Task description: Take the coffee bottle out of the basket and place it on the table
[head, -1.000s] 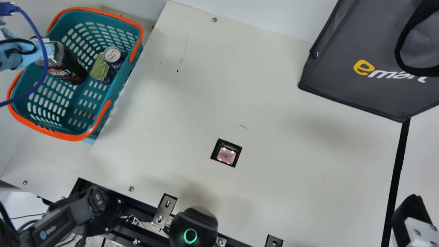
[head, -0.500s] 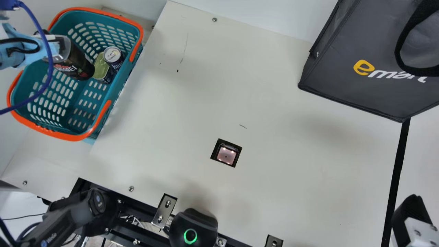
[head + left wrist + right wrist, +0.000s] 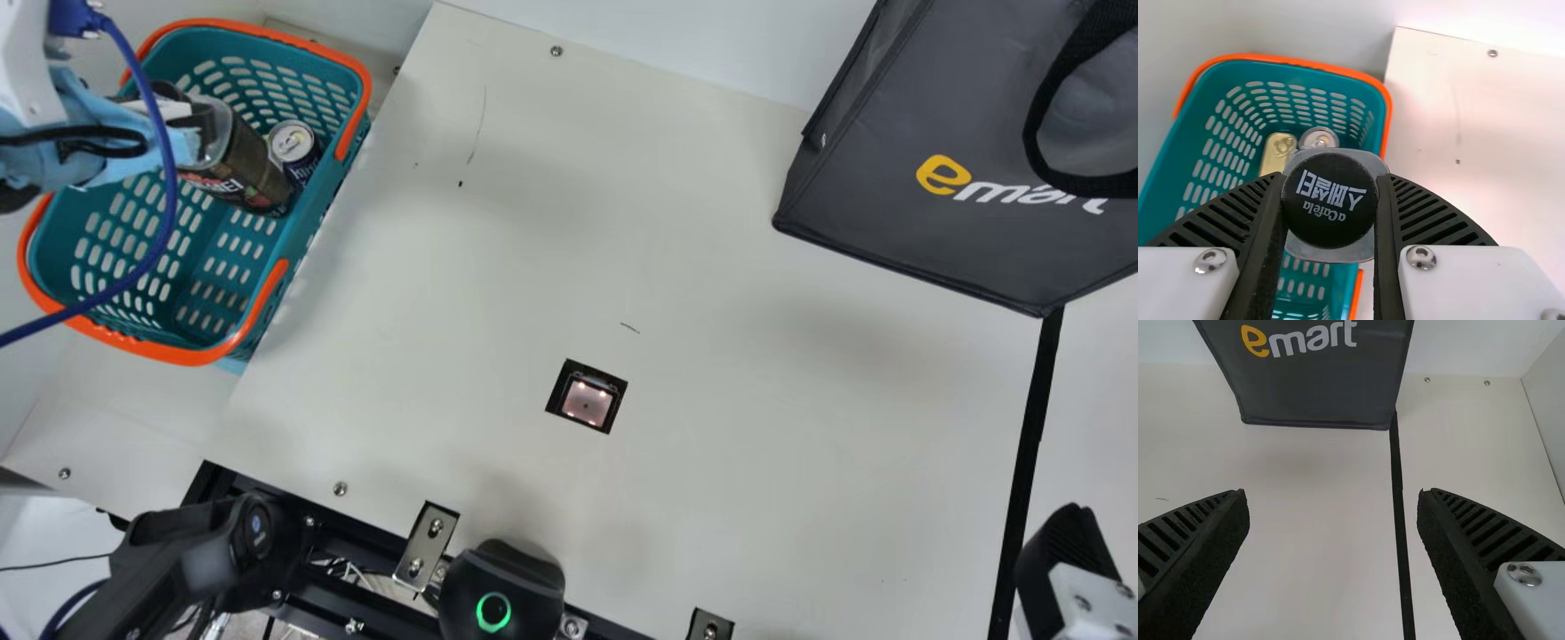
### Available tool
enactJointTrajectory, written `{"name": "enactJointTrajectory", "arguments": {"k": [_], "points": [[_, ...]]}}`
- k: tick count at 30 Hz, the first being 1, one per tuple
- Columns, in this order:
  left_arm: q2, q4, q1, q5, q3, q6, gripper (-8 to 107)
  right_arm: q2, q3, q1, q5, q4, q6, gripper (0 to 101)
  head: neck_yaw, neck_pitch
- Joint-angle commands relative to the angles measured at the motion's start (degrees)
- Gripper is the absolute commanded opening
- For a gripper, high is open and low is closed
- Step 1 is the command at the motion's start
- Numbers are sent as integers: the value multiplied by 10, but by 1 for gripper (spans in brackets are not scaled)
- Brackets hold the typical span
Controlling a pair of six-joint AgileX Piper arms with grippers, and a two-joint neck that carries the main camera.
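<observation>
Left gripper (image 3: 1331, 178) clamping coffee bottle (image 3: 244, 169) by cap (image 3: 1329, 207); long axis running on beyond fingertips, over basket (image 3: 182, 357). Table (image 3: 711, 222): to gripper's right. Right gripper (image 3: 1333, 495): wide, farther off.

Main view: the coffee bottle (image 3: 244, 169) is held over the basket (image 3: 178, 356) (teal, orange-rimmed) by the left gripper (image 3: 194, 129).

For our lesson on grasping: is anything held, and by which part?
The left gripper holds the coffee bottle by its top, fingers flanking the black cap; the right gripper holds nothing.
</observation>
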Motion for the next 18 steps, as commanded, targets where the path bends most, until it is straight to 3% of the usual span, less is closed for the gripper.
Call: {"name": "enactJointTrajectory", "arguments": {"k": [1, 18], "points": [[-4, 5, -16, 3, 1, -11, 10, 0, 0, 0, 0, 0, 0, 91, 1, -15], [-41, 58, -132, 6, 21, -106, 10, 0, 0, 0, 0, 0, 0, 91, 1, -15]]}}
